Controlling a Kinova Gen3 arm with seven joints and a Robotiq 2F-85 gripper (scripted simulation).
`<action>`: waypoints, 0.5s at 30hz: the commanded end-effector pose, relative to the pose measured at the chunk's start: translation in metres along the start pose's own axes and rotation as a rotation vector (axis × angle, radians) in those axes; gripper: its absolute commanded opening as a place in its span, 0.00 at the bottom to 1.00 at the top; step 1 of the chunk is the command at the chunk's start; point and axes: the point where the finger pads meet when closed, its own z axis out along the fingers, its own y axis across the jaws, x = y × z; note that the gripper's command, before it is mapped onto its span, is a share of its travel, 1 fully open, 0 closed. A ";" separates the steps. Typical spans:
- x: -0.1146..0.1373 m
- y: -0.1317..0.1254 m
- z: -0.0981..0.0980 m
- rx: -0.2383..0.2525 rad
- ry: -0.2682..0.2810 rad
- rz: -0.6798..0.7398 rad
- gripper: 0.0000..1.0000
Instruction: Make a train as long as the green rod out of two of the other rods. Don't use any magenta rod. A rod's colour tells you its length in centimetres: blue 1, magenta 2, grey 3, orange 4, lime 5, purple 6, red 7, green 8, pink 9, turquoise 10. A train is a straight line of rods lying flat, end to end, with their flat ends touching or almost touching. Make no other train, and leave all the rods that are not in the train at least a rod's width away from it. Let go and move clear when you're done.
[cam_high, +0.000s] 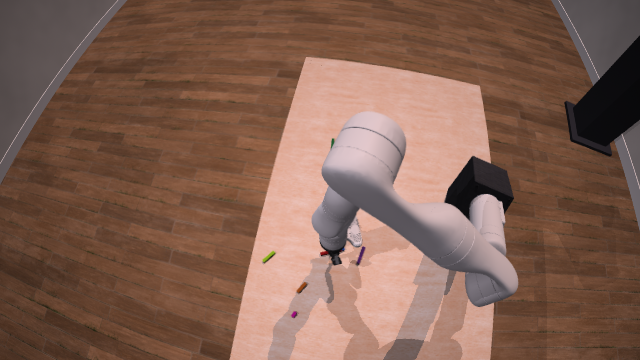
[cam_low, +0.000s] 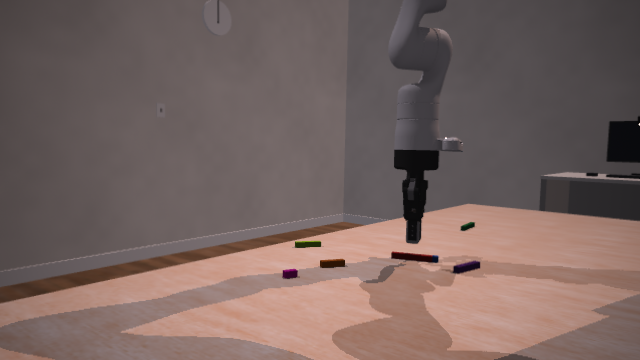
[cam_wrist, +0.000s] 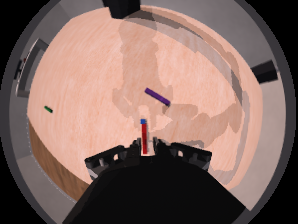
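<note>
Grey walls and a wood-plank floor surround the pale wooden counter (cam_low: 525, 250); a dark monitor sits on a desk at the far right of the exterior view.

Claw (cam_low: 413, 239) hangs vertical above the counter, fingers drawn close together with nothing between them; fingertips are off the surface, directly over the red rod (cam_low: 411, 256); in the wrist view the red rod (cam_wrist: 143, 141) runs straight out from between the two dark fingers.

Red rod lies flat; the blue rod (cam_low: 435, 259) sits at its end, flat faces touching or nearly so, the two in one straight line; in the top view only the tip of the red rod (cam_high: 324, 253) shows at the claw (cam_high: 336, 260), most of the pair hidden under the arm.

Purple rod (cam_low: 466, 266) lies just beside the blue end, angled off the line and apart from it; seen also from above (cam_high: 360, 255) and from the wrist (cam_wrist: 157, 96).

Orange rod (cam_low: 332, 263) and magenta rod (cam_low: 290, 273) lie further out toward the near-left edge of the counter; lime rod (cam_low: 307, 244) lies close to the left edge.

Green rod (cam_low: 467, 226) lies well apart from all others, toward the far edge of the counter; in the top view it is mostly hidden behind the arm's elbow (cam_high: 332, 143).
</note>
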 end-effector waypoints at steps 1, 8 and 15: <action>-0.001 -0.002 0.006 0.002 -0.002 0.018 0.24; -0.002 -0.002 0.011 0.002 -0.002 0.018 0.24; -0.002 -0.002 0.014 0.002 -0.002 0.018 0.24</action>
